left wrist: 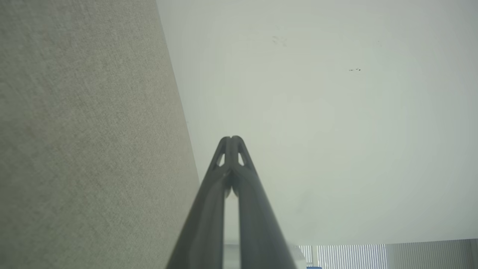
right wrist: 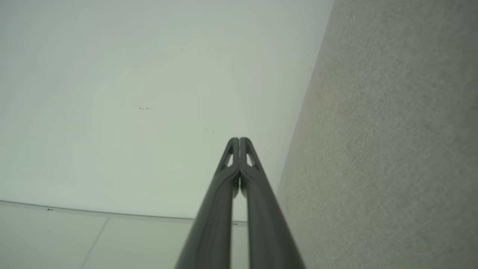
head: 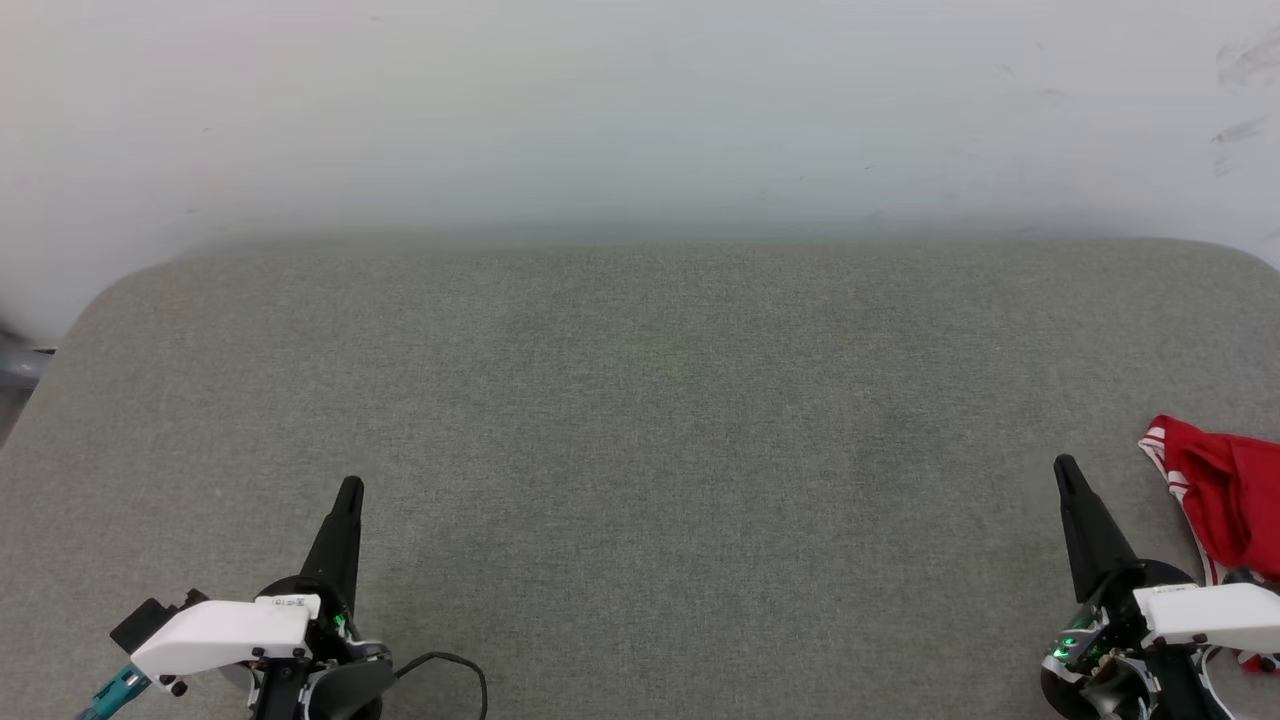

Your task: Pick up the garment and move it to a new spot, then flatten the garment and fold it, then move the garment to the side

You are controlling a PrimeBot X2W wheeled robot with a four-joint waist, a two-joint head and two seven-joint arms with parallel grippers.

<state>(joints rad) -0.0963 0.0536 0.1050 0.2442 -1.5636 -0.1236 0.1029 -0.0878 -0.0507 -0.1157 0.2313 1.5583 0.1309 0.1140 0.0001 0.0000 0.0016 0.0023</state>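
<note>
The garment, red with red-and-white striped trim, lies bunched at the right edge of the grey fabric surface, partly cut off by the head view's border. My right gripper is shut and empty, its tips a short way left of the garment, not touching it. At the lower left my left gripper is shut and empty too, far from the garment. In the left wrist view the left gripper shows its fingers pressed together; the right gripper looks the same in the right wrist view.
A pale wall rises behind the grey surface. The surface's rounded corners show at far left and far right. A black cable loops beside the left wrist. Both wrist views show the grey fabric next to the wall.
</note>
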